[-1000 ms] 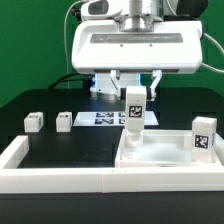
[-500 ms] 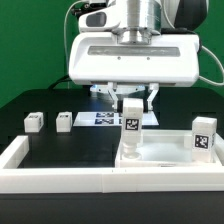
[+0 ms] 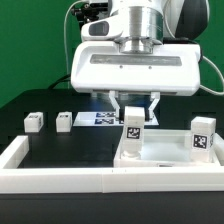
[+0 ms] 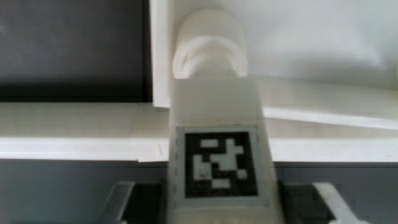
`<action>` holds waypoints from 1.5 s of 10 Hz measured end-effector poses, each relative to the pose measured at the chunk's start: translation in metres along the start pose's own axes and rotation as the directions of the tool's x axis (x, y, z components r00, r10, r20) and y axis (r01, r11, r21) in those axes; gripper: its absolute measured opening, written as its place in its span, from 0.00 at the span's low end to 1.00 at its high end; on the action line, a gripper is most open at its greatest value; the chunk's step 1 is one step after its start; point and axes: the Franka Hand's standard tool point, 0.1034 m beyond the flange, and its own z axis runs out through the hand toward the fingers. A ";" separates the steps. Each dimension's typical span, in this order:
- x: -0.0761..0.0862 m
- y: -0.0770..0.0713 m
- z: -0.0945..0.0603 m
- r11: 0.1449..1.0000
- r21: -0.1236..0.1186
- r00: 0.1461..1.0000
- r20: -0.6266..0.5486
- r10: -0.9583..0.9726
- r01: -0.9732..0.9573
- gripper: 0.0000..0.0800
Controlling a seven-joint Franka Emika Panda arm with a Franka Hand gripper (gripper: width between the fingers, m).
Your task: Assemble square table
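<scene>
My gripper (image 3: 133, 112) is shut on a white tagged leg (image 3: 131, 135) and holds it upright, its lower end at the near left corner of the square table slab (image 3: 165, 152). The slab lies flat at the front on the exterior view's right. In the wrist view the leg (image 4: 217, 120) runs away from the gripper (image 4: 228, 197), with the fingers (image 4: 135, 200) on either side of it and its rounded end over the slab (image 4: 320, 60). A second leg (image 3: 204, 138) stands on the slab's right side. Two more legs (image 3: 33, 121) (image 3: 65, 121) lie on the black surface at the left.
The marker board (image 3: 100, 118) lies flat behind the held leg. A long white rail (image 3: 60, 178) borders the black surface at the front and left. The robot's wide white hand body (image 3: 135, 68) hangs above the slab.
The gripper has come down with the leg in it. The leg's lower end has dropped from above the slab to its near left corner.
</scene>
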 end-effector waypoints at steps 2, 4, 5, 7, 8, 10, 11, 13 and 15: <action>0.000 -0.001 0.001 1.000 -0.002 1.000 -0.010 -0.002 0.002 0.36; -0.002 0.001 0.002 1.000 -0.016 0.998 -0.061 -0.008 0.007 0.36; -0.007 0.003 0.003 1.000 -0.022 0.997 -0.072 -0.009 0.007 0.36; -0.008 0.003 0.003 1.000 -0.024 0.997 -0.076 -0.008 0.007 0.36; -0.008 0.003 0.003 1.000 -0.024 0.997 -0.076 -0.008 0.007 0.51; -0.008 0.003 0.003 1.000 -0.024 0.997 -0.076 -0.008 0.006 0.67; -0.008 0.003 0.003 1.000 -0.024 0.997 -0.076 -0.008 0.006 0.78; -0.008 0.004 0.003 1.000 -0.024 0.997 -0.076 -0.008 0.006 0.81; -0.004 0.005 -0.005 1.000 -0.014 0.999 -0.043 0.009 -0.010 0.81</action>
